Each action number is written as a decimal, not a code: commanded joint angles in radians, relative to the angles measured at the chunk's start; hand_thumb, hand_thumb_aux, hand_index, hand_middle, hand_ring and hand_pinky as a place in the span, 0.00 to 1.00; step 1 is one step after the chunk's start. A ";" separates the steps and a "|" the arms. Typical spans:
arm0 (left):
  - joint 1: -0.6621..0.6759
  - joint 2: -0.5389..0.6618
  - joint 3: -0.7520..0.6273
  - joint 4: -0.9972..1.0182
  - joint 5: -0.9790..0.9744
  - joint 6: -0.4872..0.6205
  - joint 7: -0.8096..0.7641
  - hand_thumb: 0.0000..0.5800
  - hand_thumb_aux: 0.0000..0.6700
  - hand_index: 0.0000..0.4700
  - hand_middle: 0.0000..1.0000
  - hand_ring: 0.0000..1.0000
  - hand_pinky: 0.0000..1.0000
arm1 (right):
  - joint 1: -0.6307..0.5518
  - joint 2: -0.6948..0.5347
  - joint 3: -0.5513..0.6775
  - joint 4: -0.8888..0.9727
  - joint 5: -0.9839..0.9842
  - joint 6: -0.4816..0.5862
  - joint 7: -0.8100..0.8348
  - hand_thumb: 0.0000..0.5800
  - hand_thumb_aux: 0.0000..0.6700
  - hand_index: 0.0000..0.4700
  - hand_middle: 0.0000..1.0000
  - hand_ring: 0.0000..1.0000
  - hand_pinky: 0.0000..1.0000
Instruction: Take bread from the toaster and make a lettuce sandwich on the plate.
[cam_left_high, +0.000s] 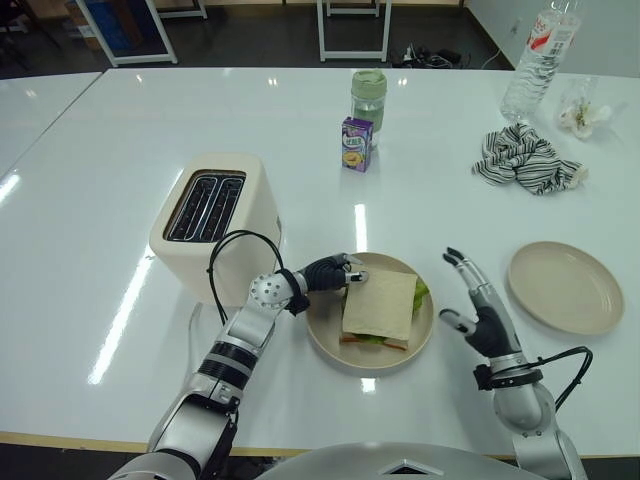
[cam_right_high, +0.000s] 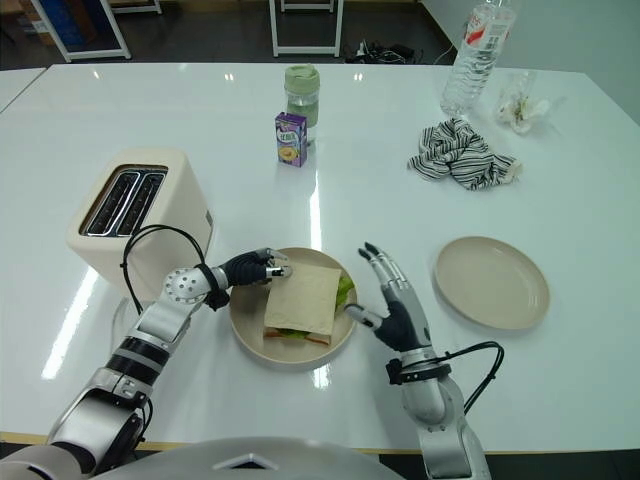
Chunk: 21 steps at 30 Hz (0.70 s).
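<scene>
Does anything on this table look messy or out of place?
Only small things: a striped cloth lies crumpled at the far right, and lettuce pokes out at the right edge of the sandwich on the plate. Nothing looks spilled or broken.

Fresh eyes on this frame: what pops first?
The finished-looking sandwich, lettuce peeking out its right edge, sits on the plate front and centre, with the left hand at its upper-left corner. The right hand hovers open just right of that plate. The cream toaster stands to the left, a second empty plate to the right.
</scene>
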 joint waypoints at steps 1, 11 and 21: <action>-0.001 0.007 -0.001 0.019 0.020 0.009 -0.003 1.00 1.00 1.00 1.00 1.00 1.00 | 0.008 -0.063 0.069 -0.031 -0.219 -0.040 -0.026 0.00 0.00 0.00 0.00 0.00 0.00; -0.004 0.004 -0.001 0.037 0.027 0.005 0.009 1.00 1.00 1.00 1.00 1.00 1.00 | -0.031 -0.121 0.167 0.012 -0.563 0.065 -0.086 0.00 0.00 0.00 0.00 0.00 0.00; 0.000 0.001 -0.007 0.036 0.032 0.010 0.013 1.00 1.00 1.00 1.00 1.00 1.00 | -0.146 -0.123 0.320 0.105 -0.656 0.118 -0.063 0.00 0.00 0.00 0.00 0.00 0.00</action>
